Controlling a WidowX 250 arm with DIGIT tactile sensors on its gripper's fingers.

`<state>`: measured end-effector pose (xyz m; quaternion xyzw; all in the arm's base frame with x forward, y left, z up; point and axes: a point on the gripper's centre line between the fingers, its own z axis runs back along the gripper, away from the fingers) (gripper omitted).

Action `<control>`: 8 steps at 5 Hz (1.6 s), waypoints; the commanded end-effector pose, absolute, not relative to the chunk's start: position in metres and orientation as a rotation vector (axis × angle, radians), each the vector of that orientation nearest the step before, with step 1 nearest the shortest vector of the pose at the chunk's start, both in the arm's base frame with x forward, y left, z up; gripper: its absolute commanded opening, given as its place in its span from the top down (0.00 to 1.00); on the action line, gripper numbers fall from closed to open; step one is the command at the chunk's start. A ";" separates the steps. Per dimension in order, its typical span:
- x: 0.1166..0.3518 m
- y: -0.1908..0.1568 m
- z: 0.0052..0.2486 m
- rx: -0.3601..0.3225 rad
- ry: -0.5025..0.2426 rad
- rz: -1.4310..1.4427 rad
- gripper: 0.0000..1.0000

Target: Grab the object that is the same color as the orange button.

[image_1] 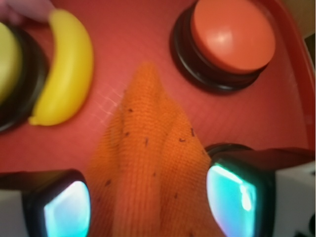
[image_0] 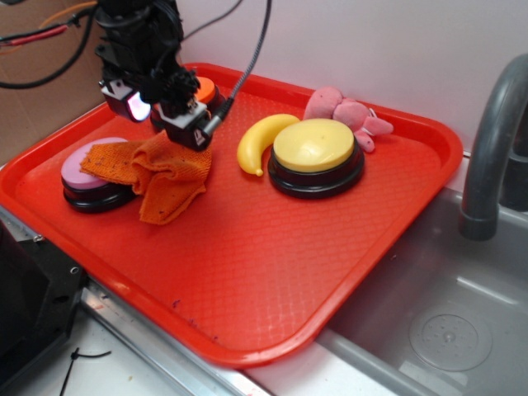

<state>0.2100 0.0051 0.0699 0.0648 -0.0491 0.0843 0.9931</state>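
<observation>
Over the red tray, claw stands wide, jaws straddling a raised fold of orange rag draped partly on the pink button; risk: closing pinches only a thin ridge, so cloth slips free.

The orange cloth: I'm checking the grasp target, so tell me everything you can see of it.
The orange cloth is a soft woven rag with small dark specks, crumpled into folds on the red tray. One end drapes over the pink-topped button. A raised ridge of it runs between the fingers of the gripper, which frame it on either side; actual contact cannot be told.
</observation>
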 end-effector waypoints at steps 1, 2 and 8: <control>0.213 0.004 0.050 0.148 -0.073 0.176 0.00; 0.214 0.004 0.040 0.157 -0.064 0.182 0.56; 0.180 -0.007 0.163 0.108 -0.080 0.047 1.00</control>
